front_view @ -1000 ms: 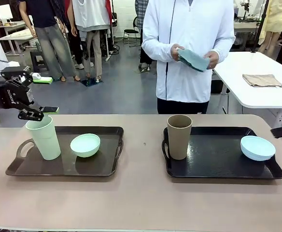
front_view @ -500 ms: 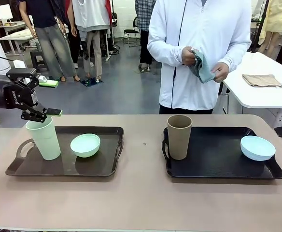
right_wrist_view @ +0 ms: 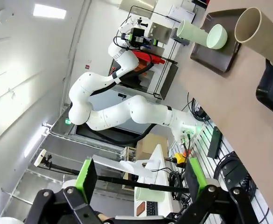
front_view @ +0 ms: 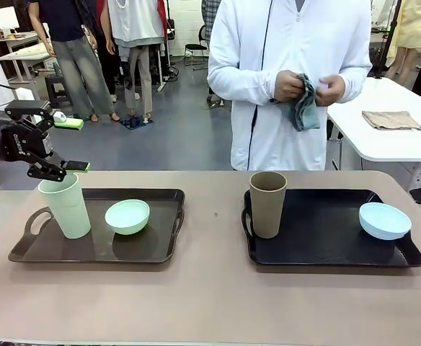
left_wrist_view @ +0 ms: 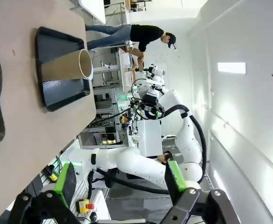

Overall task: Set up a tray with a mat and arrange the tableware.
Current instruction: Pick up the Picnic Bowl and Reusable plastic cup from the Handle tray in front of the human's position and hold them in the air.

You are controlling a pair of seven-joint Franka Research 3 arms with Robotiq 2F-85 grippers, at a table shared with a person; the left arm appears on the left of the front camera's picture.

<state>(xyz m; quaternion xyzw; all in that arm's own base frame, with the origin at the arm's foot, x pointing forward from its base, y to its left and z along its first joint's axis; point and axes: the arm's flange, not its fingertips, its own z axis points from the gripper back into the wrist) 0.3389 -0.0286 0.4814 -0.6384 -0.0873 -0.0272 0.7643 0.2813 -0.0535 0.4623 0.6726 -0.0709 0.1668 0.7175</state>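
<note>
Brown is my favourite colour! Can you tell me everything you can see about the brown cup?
The brown cup is tall and has no handle. It gets a little narrower toward the bottom, and it looks like matte plastic. It stands upright with its open mouth up, on the dark tray, at the end nearest the table's middle, beside the tray's handle. Only the tray touches it. The light blue bowl sits well apart, at the tray's other end.

The front view faces across the worktop [front_view: 210,303] toward the person [front_view: 290,72]. Both wrist views, rolled sideways, look along the worktop from opposite ends, sharing the brown cup [left_wrist_view: 66,65].
</note>
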